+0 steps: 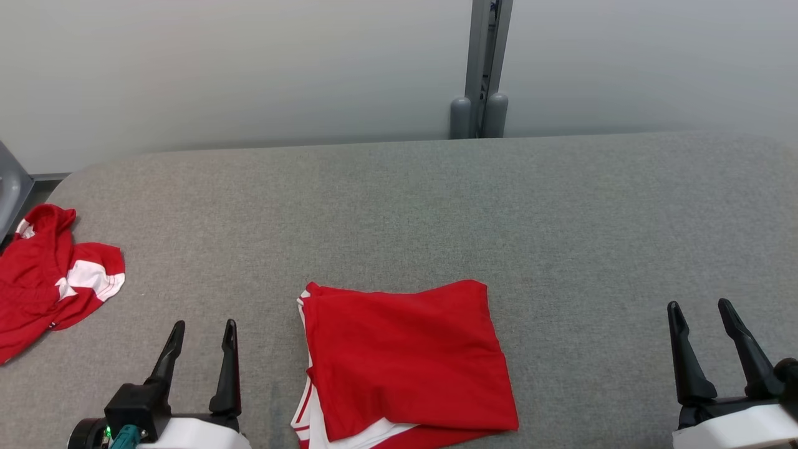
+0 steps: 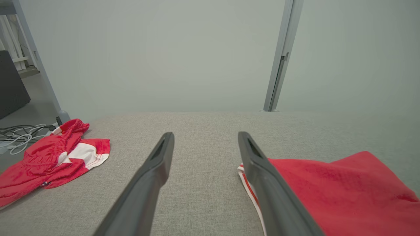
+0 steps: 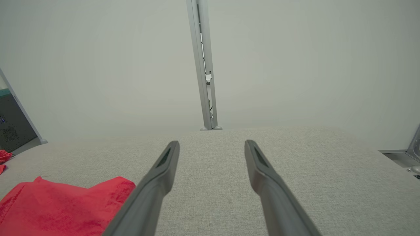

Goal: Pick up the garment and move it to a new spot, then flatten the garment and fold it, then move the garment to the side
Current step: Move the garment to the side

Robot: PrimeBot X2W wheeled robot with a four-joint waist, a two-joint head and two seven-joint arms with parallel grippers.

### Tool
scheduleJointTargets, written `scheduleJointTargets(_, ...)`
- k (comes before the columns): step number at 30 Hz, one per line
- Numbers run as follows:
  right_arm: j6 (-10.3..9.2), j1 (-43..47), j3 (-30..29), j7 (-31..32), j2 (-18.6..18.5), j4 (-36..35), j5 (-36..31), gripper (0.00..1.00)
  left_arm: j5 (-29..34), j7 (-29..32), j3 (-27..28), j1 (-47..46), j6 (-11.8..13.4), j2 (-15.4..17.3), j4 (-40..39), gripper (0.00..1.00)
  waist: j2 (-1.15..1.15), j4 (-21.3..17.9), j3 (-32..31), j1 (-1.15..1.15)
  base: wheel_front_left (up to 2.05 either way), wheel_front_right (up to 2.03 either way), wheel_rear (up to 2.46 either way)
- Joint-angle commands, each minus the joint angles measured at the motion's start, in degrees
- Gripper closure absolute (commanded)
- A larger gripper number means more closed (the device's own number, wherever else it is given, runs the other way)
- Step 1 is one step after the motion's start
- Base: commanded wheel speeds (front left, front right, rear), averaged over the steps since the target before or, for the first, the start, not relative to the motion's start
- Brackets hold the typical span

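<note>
Foreground belongs to the two arms. The left end effector (image 1: pixel 204 325) sits in the lower left of the head view and the right end effector (image 1: pixel 699 307) in the lower right. Each has its two dark fingers spread apart and pointing up the frame, with nothing between them. Both wrist views agree: parted fingers over grey cloth, gripping nothing.

Between them, at the bottom centre of the head view, lies the garment (image 1: pixel 405 362), red with white trim along its left and lower edges. It rests on the counter (image 1: pixel 436 206) as a compact, roughly square packet of stacked layers, its near edge running off the bottom of the frame. It is a little nearer the left end effector than the right one.

From that shape I'd judge the flattening and folding finished, which leaves the last step, moving it to the side. Neither arm has a hold on it yet. The next move calls for a grip that takes every layer at once. That probably means coming in low at an edge so a finger slips under the bottom layer, then carrying or sliding the packet without letting it fall open. The fabric looks thin and soft, so pinching the top layer alone would likely undo the fold.

Farther up, at the left edge of the frame, a second red-and-white garment (image 1: pixel 56 280) lies crumpled at the counter's edge. Any placement on that side should keep apart from it.

Beyond that, the counter runs to its rounded far edge, then a pale wall with a grey upright post (image 1: pixel 483 62) at the upper middle.
</note>
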Motion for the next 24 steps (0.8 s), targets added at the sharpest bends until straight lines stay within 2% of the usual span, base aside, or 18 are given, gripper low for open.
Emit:
scheduleJointTargets(1, 0.11, -0.19, -0.35, 0.26, -0.23, -0.17, -0.73, 0.00, 0.13, 0.07, -0.06, -1.40, 0.38, 0.36, -0.39, 0.00, 0.00, 0.34, 0.89, 0.00, 0.00, 0.00, 0.00)
scheduleJointTargets(9, 0.11, -3.13, 0.87, 0.52, -0.61, 2.68, -2.02, 0.00, 0.58, -0.39, -1.69, -5.96, 0.02, -0.59, -1.36, 0.00, 0.00, 4.30, 5.90, 0.00, 0.00, 0.00, 0.00)
scheduleJointTargets(17, 0.07, -8.73, 10.84, 0.41, -1.97, 11.87, 0.07, 0.00, -0.22, -0.96, -3.45, -11.42, -0.50, -2.44, -0.51, 0.00, 0.00, 10.77, 10.81, 0.00, 0.00, 0.00, 0.00)
scheduleJointTargets(24, 0.07, -11.48, 18.03, 0.88, -4.29, 19.31, 2.45, 0.00, 0.37, -1.06, -3.27, -13.33, -0.79, -3.33, -1.76, 0.00, 0.00, 13.73, 13.09, 0.00, 0.00, 0.00, 0.00)
